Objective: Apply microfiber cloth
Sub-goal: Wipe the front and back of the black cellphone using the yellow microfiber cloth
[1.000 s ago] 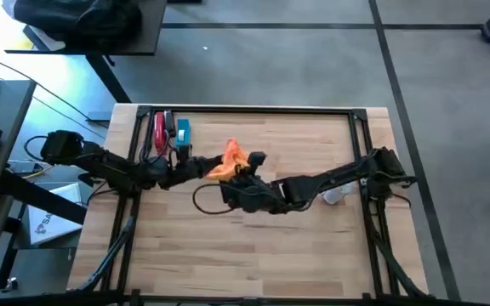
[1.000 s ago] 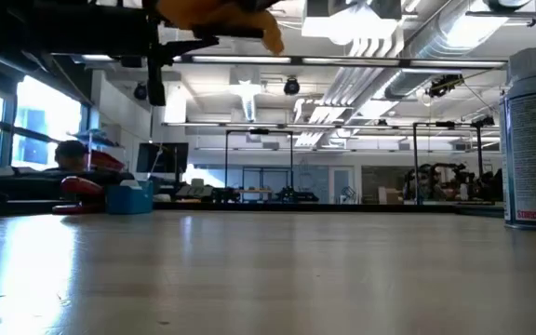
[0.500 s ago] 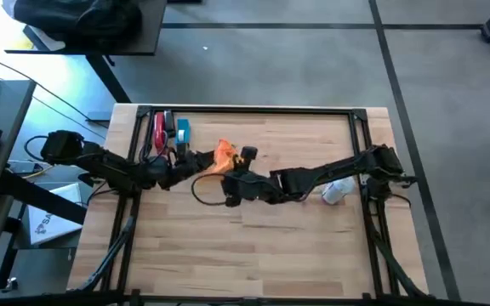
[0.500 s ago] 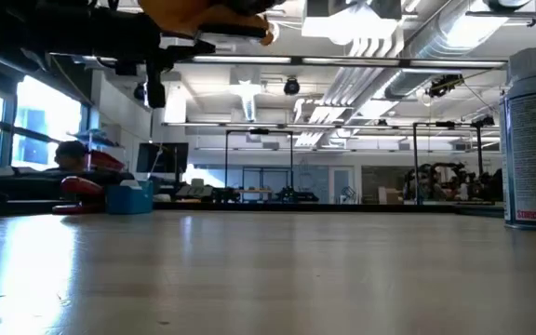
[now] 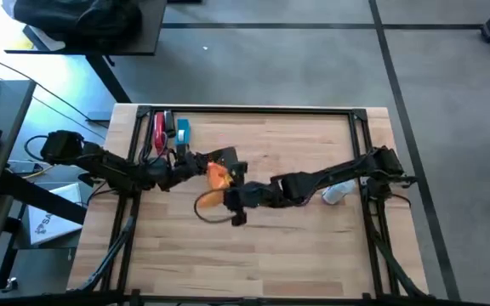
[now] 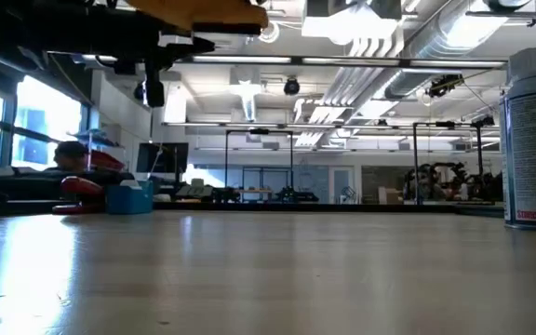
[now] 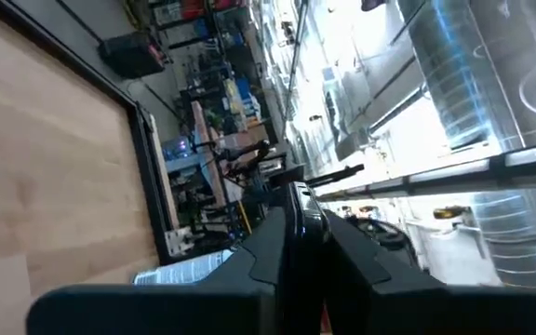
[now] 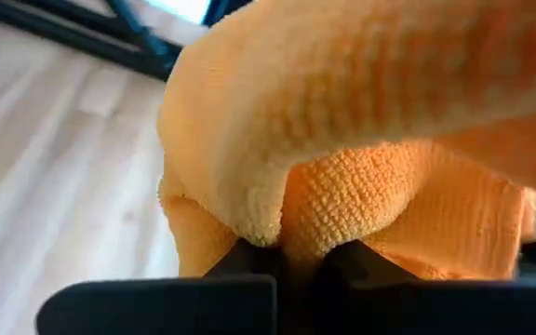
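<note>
Your right gripper (image 5: 225, 189) pinches the cloth (image 5: 218, 177) above mid-table; the right wrist view shows orange folds (image 8: 361, 140) bunched between the fingers (image 8: 249, 261), hiding most of what is beyond. Your left gripper (image 5: 196, 164) sits just beside the cloth, holding nothing. Its fingers look pressed together. The spray bottle (image 5: 336, 193) is partly hidden under the right arm.
</note>
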`<state>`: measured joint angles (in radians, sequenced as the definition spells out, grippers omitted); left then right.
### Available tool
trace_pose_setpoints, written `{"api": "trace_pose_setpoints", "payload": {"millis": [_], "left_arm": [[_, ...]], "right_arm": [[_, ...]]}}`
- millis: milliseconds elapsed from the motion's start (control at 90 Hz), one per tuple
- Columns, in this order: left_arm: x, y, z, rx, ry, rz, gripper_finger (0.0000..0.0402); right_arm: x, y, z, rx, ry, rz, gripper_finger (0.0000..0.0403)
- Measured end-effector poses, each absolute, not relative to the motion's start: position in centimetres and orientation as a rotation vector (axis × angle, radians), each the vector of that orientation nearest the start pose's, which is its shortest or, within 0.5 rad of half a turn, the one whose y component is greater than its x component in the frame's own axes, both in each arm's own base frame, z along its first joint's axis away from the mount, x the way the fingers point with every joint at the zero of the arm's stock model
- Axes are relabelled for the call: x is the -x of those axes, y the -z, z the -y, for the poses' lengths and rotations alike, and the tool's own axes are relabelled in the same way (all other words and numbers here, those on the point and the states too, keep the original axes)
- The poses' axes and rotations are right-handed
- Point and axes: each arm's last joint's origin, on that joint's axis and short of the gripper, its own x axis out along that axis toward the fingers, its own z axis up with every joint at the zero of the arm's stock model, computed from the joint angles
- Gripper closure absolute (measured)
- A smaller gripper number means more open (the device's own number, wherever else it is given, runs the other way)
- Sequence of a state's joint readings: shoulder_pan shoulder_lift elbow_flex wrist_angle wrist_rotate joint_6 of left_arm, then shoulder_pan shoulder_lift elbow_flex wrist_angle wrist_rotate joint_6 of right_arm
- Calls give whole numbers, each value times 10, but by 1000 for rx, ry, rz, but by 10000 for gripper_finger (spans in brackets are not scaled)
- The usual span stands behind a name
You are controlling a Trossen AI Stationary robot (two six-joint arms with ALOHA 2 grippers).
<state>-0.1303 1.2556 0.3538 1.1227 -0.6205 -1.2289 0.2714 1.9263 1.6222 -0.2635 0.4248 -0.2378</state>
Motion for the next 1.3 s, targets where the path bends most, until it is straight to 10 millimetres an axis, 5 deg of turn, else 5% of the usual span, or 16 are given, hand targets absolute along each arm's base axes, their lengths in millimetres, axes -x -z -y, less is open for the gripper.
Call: {"api": "trace_pose_setpoints", "payload": {"millis": [333,533,678,1067,1300], "left_arm": [[-226,-222,12,1285,-302,507,376],[-226,-222,12,1279,-306,502,376],[-226,-221,12,1279,-311,505,376],[-229,-229,12,1253,-317,533,376],[-229,-229,12,1259,-323,535,376]], "right_arm": [[-415,-282,-157,363,1,-530,402],[-410,-295,-166,478,76,-456,402],[-417,-302,-142,592,282,-444,402],[-444,-307,-52,587,334,-432,402],[-447,-308,-38,595,249,-418,402]]}}
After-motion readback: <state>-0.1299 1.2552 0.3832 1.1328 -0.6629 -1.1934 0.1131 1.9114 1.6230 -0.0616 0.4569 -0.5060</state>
